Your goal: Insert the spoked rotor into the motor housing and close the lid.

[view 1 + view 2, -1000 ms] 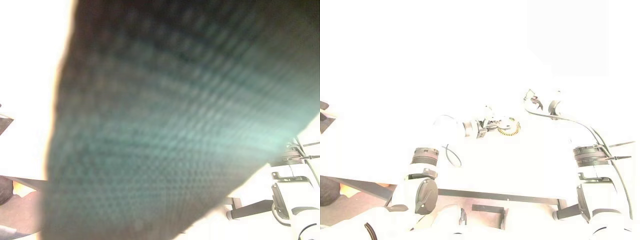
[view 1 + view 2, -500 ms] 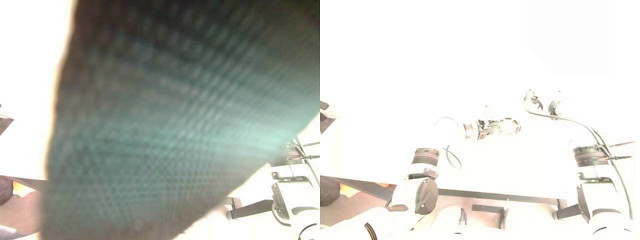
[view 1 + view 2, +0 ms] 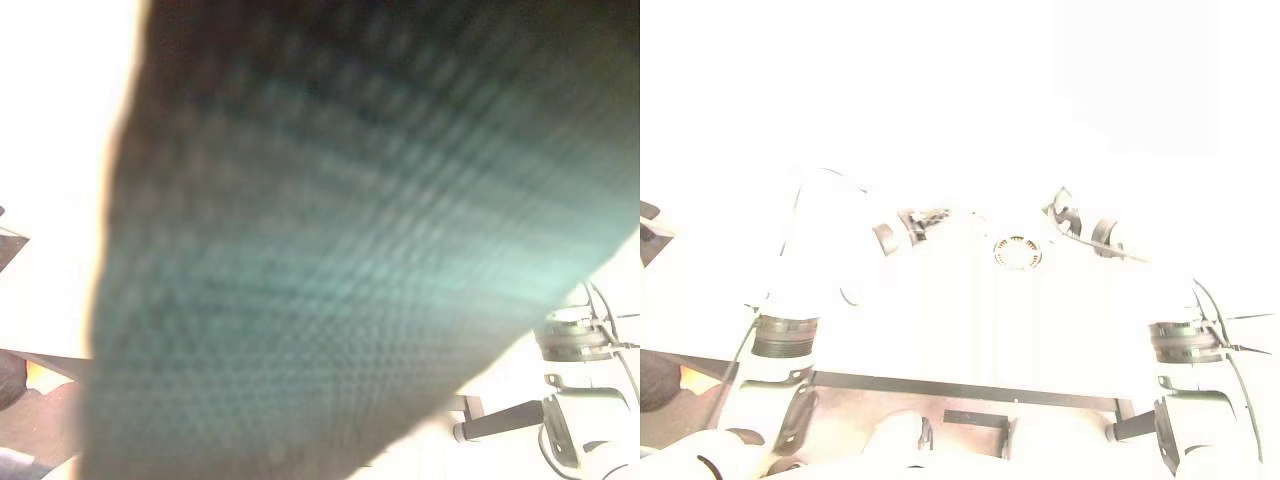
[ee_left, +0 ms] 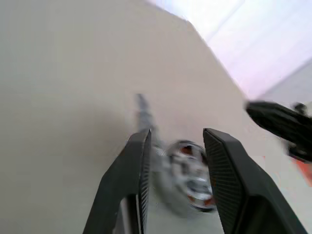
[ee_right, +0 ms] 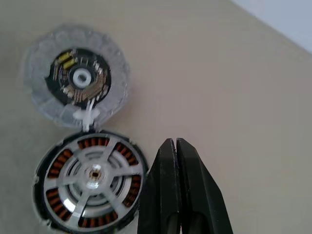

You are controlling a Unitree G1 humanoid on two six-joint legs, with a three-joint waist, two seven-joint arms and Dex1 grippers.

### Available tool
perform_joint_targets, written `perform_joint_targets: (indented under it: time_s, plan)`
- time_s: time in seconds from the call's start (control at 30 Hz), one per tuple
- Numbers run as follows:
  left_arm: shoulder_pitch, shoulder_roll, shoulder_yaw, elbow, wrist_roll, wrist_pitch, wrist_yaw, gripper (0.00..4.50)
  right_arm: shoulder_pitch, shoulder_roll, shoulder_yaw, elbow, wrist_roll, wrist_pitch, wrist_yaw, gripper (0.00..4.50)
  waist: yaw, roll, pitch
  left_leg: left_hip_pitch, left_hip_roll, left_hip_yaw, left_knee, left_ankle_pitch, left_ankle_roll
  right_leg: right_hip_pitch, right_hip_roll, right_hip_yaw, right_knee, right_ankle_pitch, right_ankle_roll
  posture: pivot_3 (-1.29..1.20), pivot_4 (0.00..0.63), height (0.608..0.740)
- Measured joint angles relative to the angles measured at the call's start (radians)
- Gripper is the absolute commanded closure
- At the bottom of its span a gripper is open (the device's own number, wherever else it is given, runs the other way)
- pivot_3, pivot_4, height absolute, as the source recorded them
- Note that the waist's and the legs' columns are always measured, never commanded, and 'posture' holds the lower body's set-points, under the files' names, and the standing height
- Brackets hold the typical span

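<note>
The spoked rotor [image 5: 91, 176] already sits in the round motor housing [image 5: 41, 195], its silver arms over a ring of orange copper windings that you can see between the spokes. The housing rests on the pale table [image 5: 234, 78]. The lid [image 5: 77, 78] lies open and flat on the table just beside the housing, joined to it by a small white link at their shared edge; its inner face carries a dark round circuit board with a white hub in the middle.

Your right gripper [image 5: 175, 142] hangs above the table near the housing's rim, its two black fingers pressed together with nothing between them.

Your left gripper [image 4: 176, 137] has its fingers [image 4: 137, 165] apart and empty. In the left wrist view the housing, blurred, shows in the gap between them, farther along the table. A dark finger of the right gripper reaches in from the side of that view.

From the head camera's right eye, washed out by glare, the housing [image 3: 1017, 252] appears as a small ring on the table between the two arms, with the left gripper [image 3: 925, 218] to one side and the right gripper [image 3: 1072, 218] to the other, both clear of it. The table's dark front edge [image 3: 960, 388] runs below. A blurred dark woven band [image 3: 340, 240] lies across the left eye view.
</note>
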Motion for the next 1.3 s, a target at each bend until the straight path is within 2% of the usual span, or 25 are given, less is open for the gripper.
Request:
perform_joint_targets:
  time_s: [0.07,0.17,0.27,0.5,0.7,0.87,1.17,1.3]
  plan:
    - [0.022,0.033,-0.039,0.004,0.106,-0.088,-0.066,2.7,0.02,0.008,0.033,0.045,-0.025,-0.022,-0.006,4.5,-0.001,0.001,0.0,0.0,-0.001,0.001,0.001,0.0,0.0,-0.001,-0.001,0.001,0.0,0.001,0.001,0.0,0.0,0.74]
    - [0.044,0.033,-0.088,0.012,0.205,-0.159,-0.134,2.7,0.004,0.049,0.072,0.102,-0.061,-0.071,-0.035,4.5,-0.005,0.0,0.0,0.0,-0.001,0.002,0.0,0.001,-0.002,0.002,-0.002,0.001,0.001,0.001,0.001,0.0,0.0,0.74]
    - [0.061,0.014,-0.116,0.011,0.254,-0.178,-0.176,2.7,-0.02,0.088,0.098,0.153,-0.084,-0.113,-0.057,4.5,-0.011,0.001,0.0,0.002,0.0,0.003,-0.003,0.002,-0.009,0.002,-0.002,0.001,0.002,0.002,0.0,0.0,0.0,0.74]
    - [0.089,-0.006,-0.119,0.009,0.309,-0.173,-0.203,2.7,-0.095,0.107,0.096,0.177,-0.083,-0.152,-0.066,4.5,-0.025,0.001,0.0,0.001,0.0,0.003,-0.006,0.005,-0.006,0.0,-0.002,0.001,0.002,0.004,-0.002,0.0,0.0,0.74]
    - [0.114,-0.008,-0.114,0.007,0.33,-0.16,-0.213,2.7,-0.072,0.125,0.106,0.224,-0.086,-0.172,-0.06,4.5,-0.026,0.0,0.0,0.001,-0.001,0.003,-0.006,0.005,-0.006,0.001,-0.002,0.001,0.001,0.004,-0.003,0.0,0.0,0.74]
    - [0.121,-0.011,-0.089,-0.002,0.344,-0.15,-0.221,2.7,-0.047,0.137,0.128,0.321,-0.135,-0.284,-0.107,4.5,-0.028,-0.001,-0.002,0.008,0.0,0.004,-0.006,0.003,-0.009,0.006,-0.002,0.001,0.001,0.003,-0.003,0.0,0.0,0.74]
    - [0.121,-0.029,-0.072,0.002,0.374,-0.149,-0.225,2.7,-0.058,0.122,0.115,0.288,-0.121,-0.249,-0.076,4.5,-0.028,-0.001,-0.001,0.007,0.002,0.009,-0.007,0.005,-0.008,0.007,-0.002,0.001,0.0,0.003,-0.003,0.0,0.0,0.74]
    - [0.121,-0.039,-0.072,0.02,0.391,-0.151,-0.234,2.7,-0.076,0.063,0.116,0.191,-0.121,-0.252,-0.023,4.5,-0.028,-0.001,-0.001,0.002,0.002,0.009,-0.008,0.008,-0.005,0.001,-0.002,0.001,0.001,0.004,-0.003,0.0,0.0,0.74]
